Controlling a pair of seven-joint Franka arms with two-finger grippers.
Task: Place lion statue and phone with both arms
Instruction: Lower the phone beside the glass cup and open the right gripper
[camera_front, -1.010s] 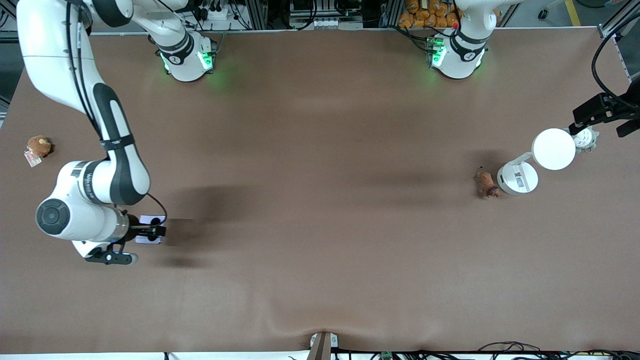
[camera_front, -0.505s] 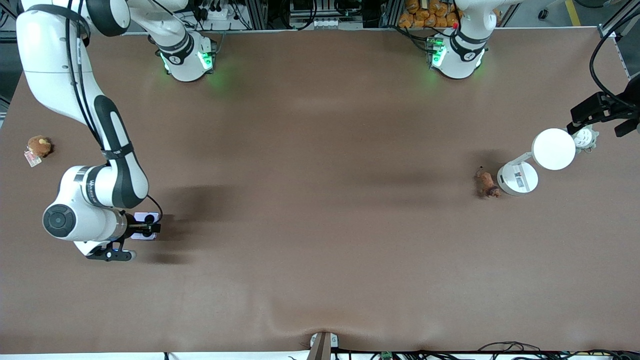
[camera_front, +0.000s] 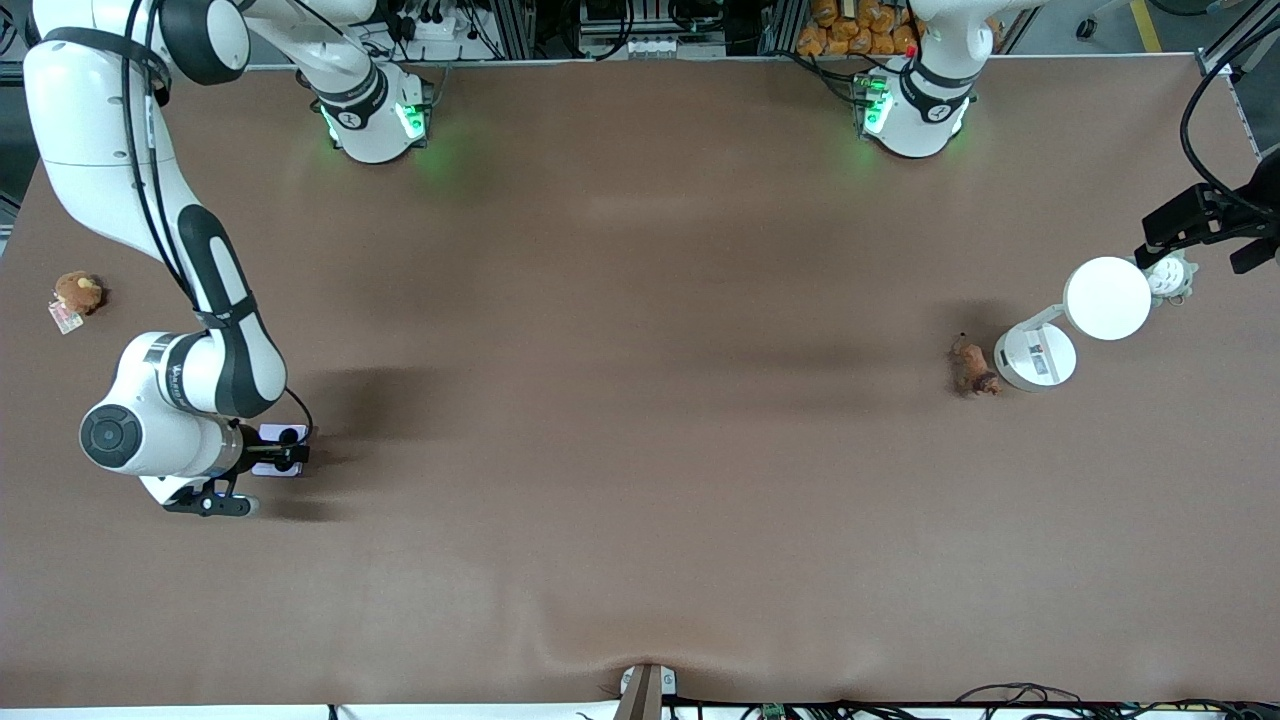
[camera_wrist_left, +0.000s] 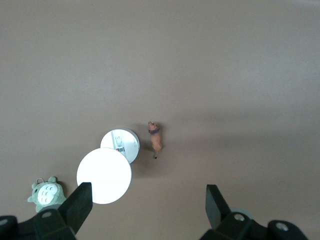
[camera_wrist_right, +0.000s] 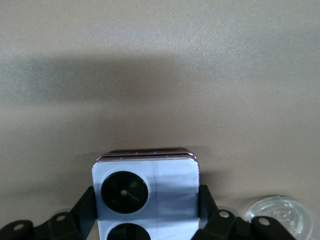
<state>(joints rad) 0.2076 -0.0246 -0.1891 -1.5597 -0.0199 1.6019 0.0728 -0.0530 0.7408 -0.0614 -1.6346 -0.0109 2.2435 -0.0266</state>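
A wide brown table (camera_front: 640, 400) fills the front view, its surface matte and softly shadowed. Along its top edge stand metal frame rails (camera_front: 640, 30) with cables and what may be a pile of orange-brown items (camera_front: 850, 30). Green light glows there.

White lamp (camera_front: 1090, 315) crowds lion statue (camera_front: 973, 366); possibly touching its base.

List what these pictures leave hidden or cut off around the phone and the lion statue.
- Phone: right wrist view's edge cuts off its lower part; in the front view, the right gripper covers much of it.
- Whether the phone rests on the table: not visible.
- Lion statue: too small for detail.
- Left gripper: only fingers and part of its body show.
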